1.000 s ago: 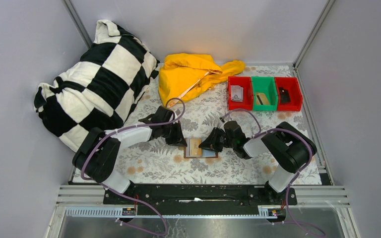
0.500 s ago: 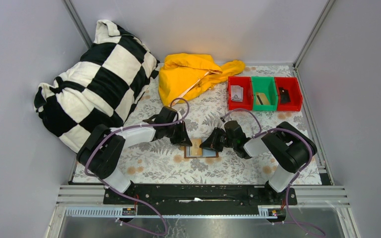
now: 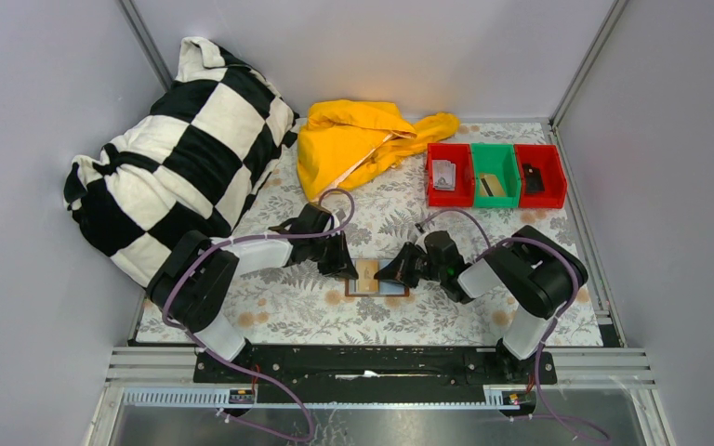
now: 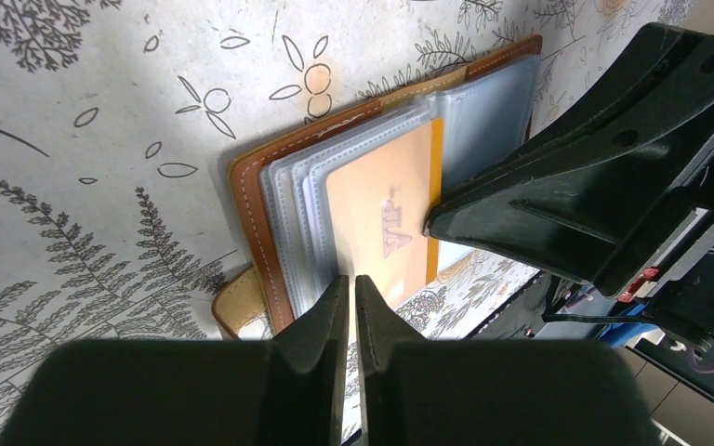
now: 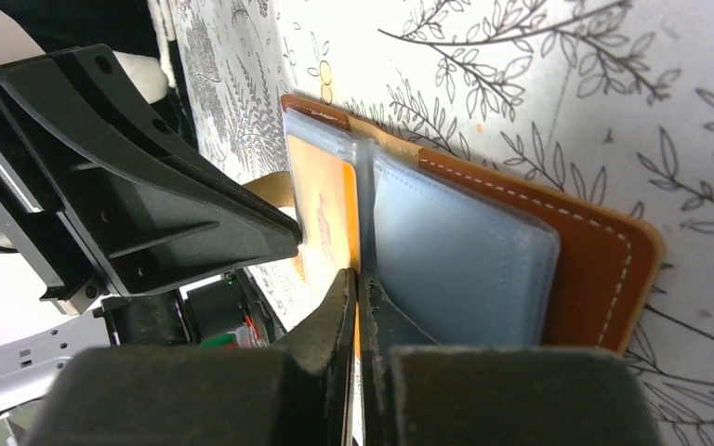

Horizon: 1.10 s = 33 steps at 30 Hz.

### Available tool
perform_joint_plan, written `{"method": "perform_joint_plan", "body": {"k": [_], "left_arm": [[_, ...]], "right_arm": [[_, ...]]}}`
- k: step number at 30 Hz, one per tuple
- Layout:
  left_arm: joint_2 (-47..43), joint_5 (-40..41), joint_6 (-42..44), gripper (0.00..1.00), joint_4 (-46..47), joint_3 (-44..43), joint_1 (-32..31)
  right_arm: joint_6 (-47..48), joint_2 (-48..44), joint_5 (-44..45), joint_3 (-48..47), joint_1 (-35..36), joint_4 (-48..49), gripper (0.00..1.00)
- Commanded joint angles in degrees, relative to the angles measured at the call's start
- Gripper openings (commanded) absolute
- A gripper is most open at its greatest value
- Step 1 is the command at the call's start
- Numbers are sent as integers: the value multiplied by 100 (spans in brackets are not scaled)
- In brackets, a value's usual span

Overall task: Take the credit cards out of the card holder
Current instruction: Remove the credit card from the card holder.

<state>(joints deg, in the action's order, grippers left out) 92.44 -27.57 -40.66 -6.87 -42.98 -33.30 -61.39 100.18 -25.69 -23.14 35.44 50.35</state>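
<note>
The brown card holder (image 3: 377, 280) lies open on the flowered table between both grippers. Its brown cover (image 4: 251, 209) shows in the left wrist view, with clear sleeves and a tan credit card (image 4: 381, 214) on top. My left gripper (image 3: 345, 268) is shut, its tips (image 4: 350, 281) down at the card's near edge by the holder's left side. My right gripper (image 3: 388, 274) comes from the right. Its jaws (image 5: 355, 276) are shut on the card's orange edge (image 5: 321, 200), beside the light-blue sleeve (image 5: 456, 260). The cover (image 5: 600, 269) lies flat.
Three bins stand at the back right: red (image 3: 449, 174), green (image 3: 493, 174) with a tan card in it, and red (image 3: 539, 174). A yellow cloth (image 3: 363, 139) lies behind. A black-and-white checked pillow (image 3: 177, 149) fills the left side.
My left gripper has moved slightly right, still at the card holder's left side. My right gripper has stayed at the holder's middle, its arm shifting slightly.
</note>
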Motion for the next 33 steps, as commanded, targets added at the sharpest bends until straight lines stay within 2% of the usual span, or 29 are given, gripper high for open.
{"method": "perform_joint_plan", "body": {"k": [1,8,15,18,21,25,31,33], "left_arm": [[138,111,38,10,124,118,-18],[344,15,-170,8,388,315,68],[462,96,-177,7,265,141,69],[434,95,-132,7,198,115,71],[445,73,-76,7,159,80,69],[497,59,-47,7,134,61,71],[536,46,-54,7,135,53,76],[537,71,-43,7,110,43,78]], "right_arm": [[-95,-5,-54,187,-85,356,0],[97,-415,18,352,-210,46,0],[116,-383,-106,450,-334,120,12],[103,-331,-133,448,-336,187,25],[21,-245,-147,432,-345,317,28],[-130,-118,-215,444,-353,588,22],[-139,-53,-257,461,-355,676,0],[-132,-131,-140,554,-381,675,0]]}}
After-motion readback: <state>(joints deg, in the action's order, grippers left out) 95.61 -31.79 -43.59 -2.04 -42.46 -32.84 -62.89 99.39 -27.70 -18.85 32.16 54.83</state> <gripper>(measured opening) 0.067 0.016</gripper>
